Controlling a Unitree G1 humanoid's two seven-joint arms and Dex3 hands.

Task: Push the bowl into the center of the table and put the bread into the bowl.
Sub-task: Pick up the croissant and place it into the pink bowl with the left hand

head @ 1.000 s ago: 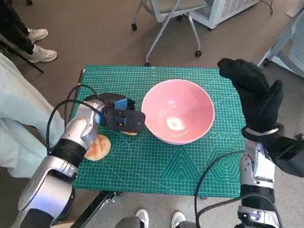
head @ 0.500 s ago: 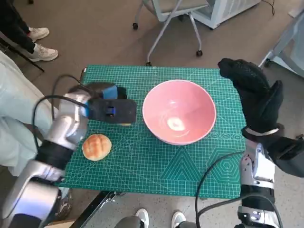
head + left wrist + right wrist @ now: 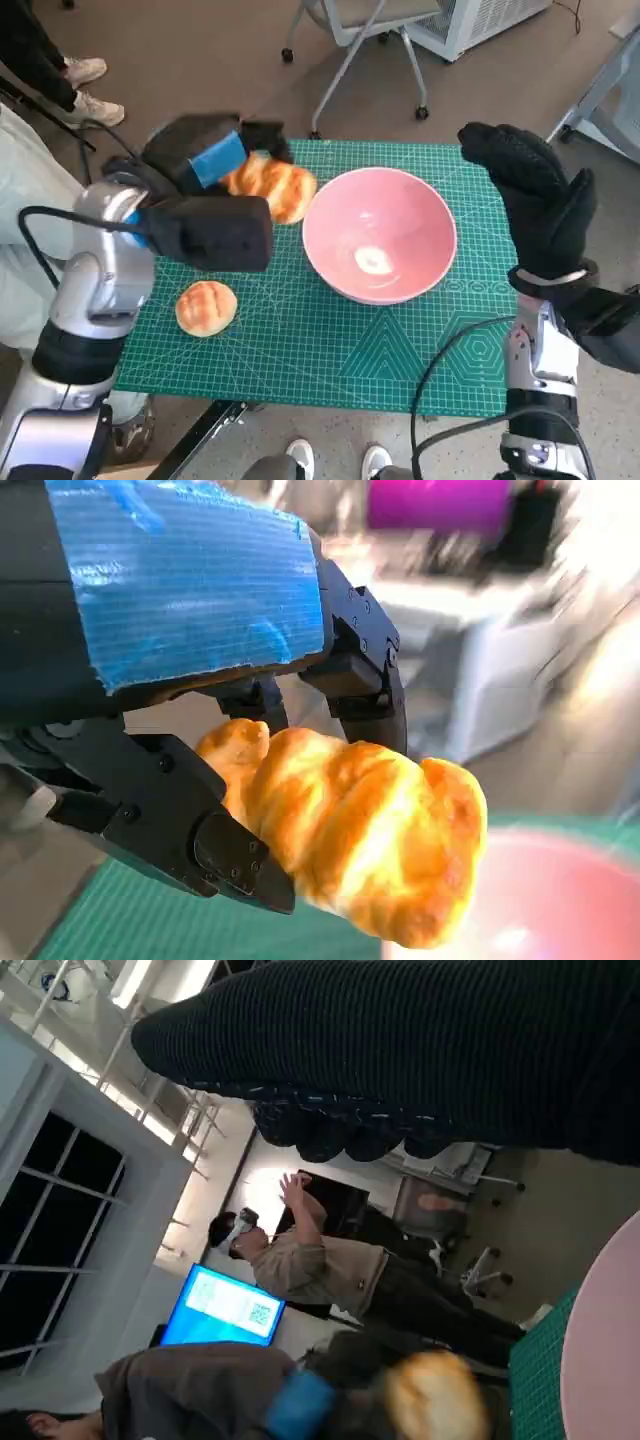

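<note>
in the head view, the pink bowl (image 3: 379, 235) sits on the green mat (image 3: 330, 350), a bit right of the middle. i see no bread in it, only a bright spot of light. the left hand (image 3: 215, 150) is up in the air, just left of the bowl, and its fingers grip a long twisty bread (image 3: 272, 185). a round bun (image 3: 206, 307) lies on the mat, near and left. the right hand (image 3: 535, 195) is held up at the right edge of the mat, fingers straight, holding nothing.

in the left wrist view, black fingers (image 3: 355, 670) close around the twisty bread (image 3: 365, 830). the pink bowl (image 3: 520, 900) shows blurry past it.

in the right wrist view, the glove (image 3: 420, 1050) is a dark band. the bread (image 3: 435, 1395) looks blurry beside the bowl's rim (image 3: 605, 1340). a person (image 3: 320, 1260) stands far off with hands raised.
</note>
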